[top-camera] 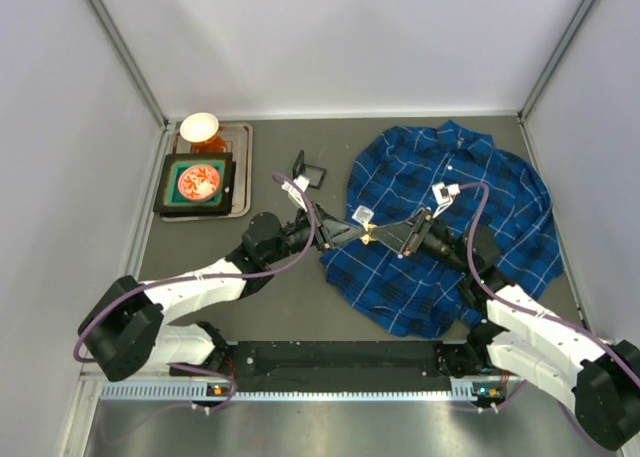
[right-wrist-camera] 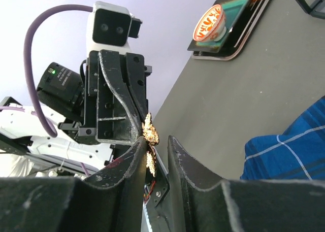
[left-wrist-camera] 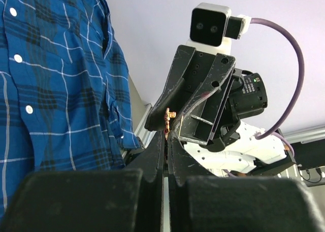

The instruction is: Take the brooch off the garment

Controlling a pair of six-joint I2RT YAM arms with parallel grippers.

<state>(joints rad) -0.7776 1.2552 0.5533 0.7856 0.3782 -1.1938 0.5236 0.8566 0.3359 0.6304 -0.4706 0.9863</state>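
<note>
While both arms reach in over the table [top-camera: 280,287], we see their tips meet in the air above the left part of the shirt [top-camera: 450,207]. The left gripper [left-wrist-camera: 166,138] is clamped on the brooch [right-wrist-camera: 150,130]: its two fingers stand pressed together, and the little gold and reddish piece sticks out just past their tips. We find the brooch clear of the shirt, touching no cloth in either wrist view.

The right gripper [right-wrist-camera: 156,140] faces the left one head on. Its jaws stand narrow but apart, with a plain gap between them. The lower end of the brooch hangs in that gap, close against one finger [right-wrist-camera: 136,158]; we cannot tell whether it touches. The other finger stands off from it.

The shirt lies spread and rumpled on the right half of the table, collar toward the far wall. We can see its white buttons [left-wrist-camera: 29,109] in a row in the left wrist view.

At the far left corner a tray [top-camera: 243,192] holds a pale bowl [top-camera: 198,127] and a red-patterned dish [top-camera: 200,182] on a dark square. Between tray and shirt sits a small black object [top-camera: 308,170], which we cannot make out.
</note>
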